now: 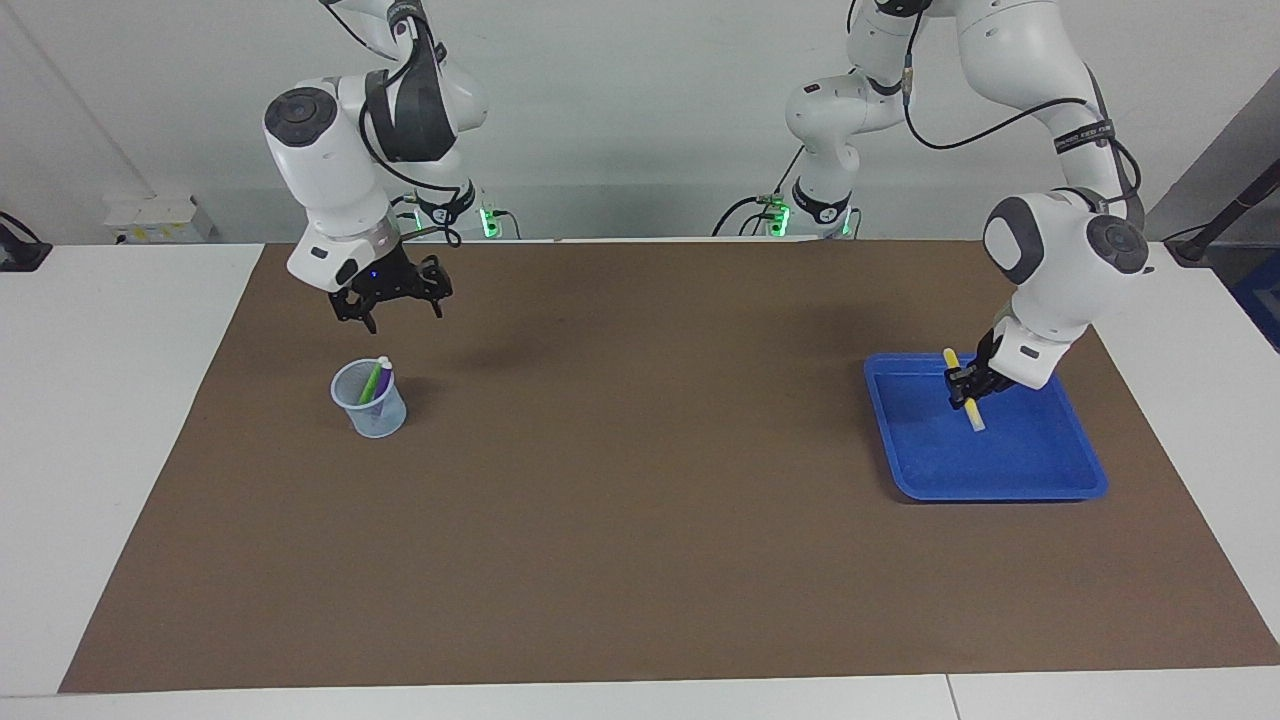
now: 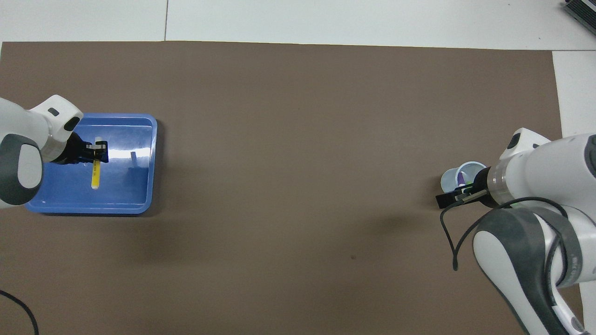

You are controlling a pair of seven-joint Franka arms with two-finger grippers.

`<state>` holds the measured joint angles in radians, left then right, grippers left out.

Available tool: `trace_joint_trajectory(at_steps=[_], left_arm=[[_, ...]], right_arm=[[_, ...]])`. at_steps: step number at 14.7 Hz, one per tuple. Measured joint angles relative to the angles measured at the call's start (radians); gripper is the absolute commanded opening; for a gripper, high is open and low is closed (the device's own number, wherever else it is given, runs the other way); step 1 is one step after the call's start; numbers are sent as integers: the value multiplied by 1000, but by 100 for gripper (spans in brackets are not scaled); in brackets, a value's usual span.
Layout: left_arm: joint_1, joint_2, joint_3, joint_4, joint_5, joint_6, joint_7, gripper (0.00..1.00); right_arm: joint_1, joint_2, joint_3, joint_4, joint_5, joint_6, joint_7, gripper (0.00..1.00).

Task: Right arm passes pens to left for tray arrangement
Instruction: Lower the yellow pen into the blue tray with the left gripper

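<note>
on my facing feed, at the right arm's end, the right gripper hangs in the air over the bare brown mat, its black linkage fingers spread apart with nothing between them. just below it on the mat stands a small translucent pale-blue cup, round and thin-walled, with a green pen and a purple pen leaning inside, their pale tips poking past the rim. the brown mat looks matte and flat, a wide rectangle laid on the white table. at the left arm's end sits the blue tray, glossy plastic, shallow, roughly square with rounded corners and a raised rim. the left gripper is in the air above the tray, its narrow black fingers clamped on the slim yellow pen, which tilts, pale lower tip down; how far the tip is from the tray floor i cannot tell.
</note>
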<state>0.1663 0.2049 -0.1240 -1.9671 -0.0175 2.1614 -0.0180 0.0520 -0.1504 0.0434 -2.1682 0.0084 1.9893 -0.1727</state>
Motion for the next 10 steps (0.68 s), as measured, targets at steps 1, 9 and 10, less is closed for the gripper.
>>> trace_joint_trajectory(at_steps=[1,9,10], left_arm=[[-6,12,0,0,0,16,7,0],[-36,88,-2,0,1,104,55,0],[-36,91,-1,-1,1,106,55,0]], right_arm=[[-3,0,0,-17,-6,20,0,95],[-37,22,0,-51,-71,78,0,93],[-42,32,0,-53,-75,89,0,93]])
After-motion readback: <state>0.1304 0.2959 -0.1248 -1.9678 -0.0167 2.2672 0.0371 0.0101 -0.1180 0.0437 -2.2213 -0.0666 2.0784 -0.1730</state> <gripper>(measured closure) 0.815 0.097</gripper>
